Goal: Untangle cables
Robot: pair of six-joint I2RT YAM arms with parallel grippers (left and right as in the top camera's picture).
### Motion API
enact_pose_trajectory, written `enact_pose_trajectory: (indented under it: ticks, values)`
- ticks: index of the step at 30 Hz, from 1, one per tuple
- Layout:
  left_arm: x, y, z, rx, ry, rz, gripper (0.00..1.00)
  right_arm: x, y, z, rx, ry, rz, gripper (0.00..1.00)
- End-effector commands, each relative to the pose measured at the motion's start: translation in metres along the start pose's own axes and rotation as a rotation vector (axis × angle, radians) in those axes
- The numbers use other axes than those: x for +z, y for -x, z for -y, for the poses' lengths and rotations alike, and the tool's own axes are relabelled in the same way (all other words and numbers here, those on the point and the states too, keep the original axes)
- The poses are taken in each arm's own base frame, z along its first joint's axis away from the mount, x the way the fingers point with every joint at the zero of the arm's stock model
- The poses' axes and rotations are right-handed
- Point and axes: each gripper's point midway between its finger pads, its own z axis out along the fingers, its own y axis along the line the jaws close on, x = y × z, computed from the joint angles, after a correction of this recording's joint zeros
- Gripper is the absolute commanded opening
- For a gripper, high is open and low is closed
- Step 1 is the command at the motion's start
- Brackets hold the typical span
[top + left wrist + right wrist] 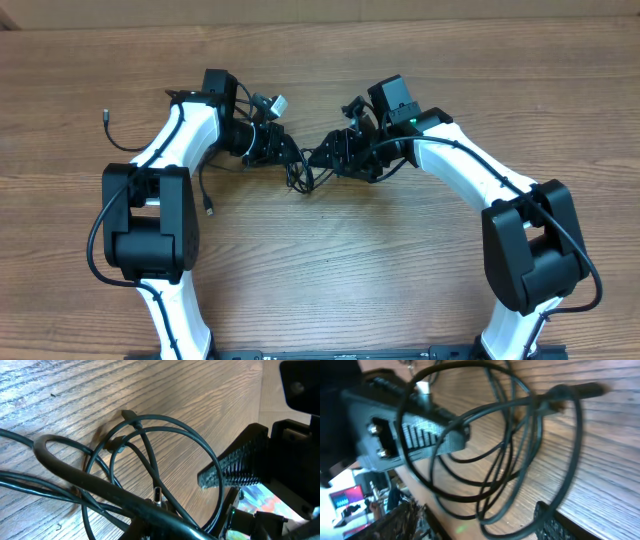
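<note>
Beside the cables (300,177), both tools sit very close, one on each side of the knot. The right tool (331,157) is wide open. In its own camera, its two bumpy fingers (553,521) stand far apart with cord loops between them. The left tool (282,152) has a loop running around one ridged finger, but I cannot tell if it is open or closed.

I think the job is in the middle, because the loops cross over each other. Next, one tool should pinch just one cord and pull it gently away from the knot, so nothing snags on a finger.

The cables are thin, black, smooth and bendy, curled in round loops. One small hard plug end (208,207) lies well away from the knot, on the left arm's side. Under the knot is the desk (350,275), flat brown wood with long lines.
</note>
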Motion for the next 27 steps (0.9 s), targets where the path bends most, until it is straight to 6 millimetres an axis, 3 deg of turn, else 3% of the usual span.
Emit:
enact_pose_trajectory:
  ticks: [1,6,11,16,19,24,27]
  values:
    - [0.004,-0.002,0.000,0.020,-0.013,-0.009,0.04,0.002,-0.008,-0.023,-0.076,0.054,-0.024,0.72]
    - [0.004,-0.001,0.000,0.018,-0.013,-0.008,0.04,0.011,0.002,-0.002,0.036,-0.128,0.069,0.69]
    - [0.004,-0.001,0.000,0.020,-0.013,-0.007,0.04,0.015,0.015,-0.004,0.021,-0.162,0.142,0.63]
    - [0.005,0.000,0.001,0.027,-0.013,-0.006,0.04,0.011,0.023,0.011,0.062,-0.246,0.202,0.36]
    - [0.005,0.000,0.001,0.028,-0.013,-0.006,0.04,0.009,0.025,0.013,0.062,-0.261,0.214,0.29]
    - [0.005,0.000,0.001,0.028,-0.013,-0.007,0.04,0.007,0.024,0.022,0.075,-0.306,0.221,0.28]
    - [0.005,0.000,0.003,0.036,-0.024,-0.006,0.04,-0.002,0.024,0.044,0.099,-0.429,0.256,0.26]
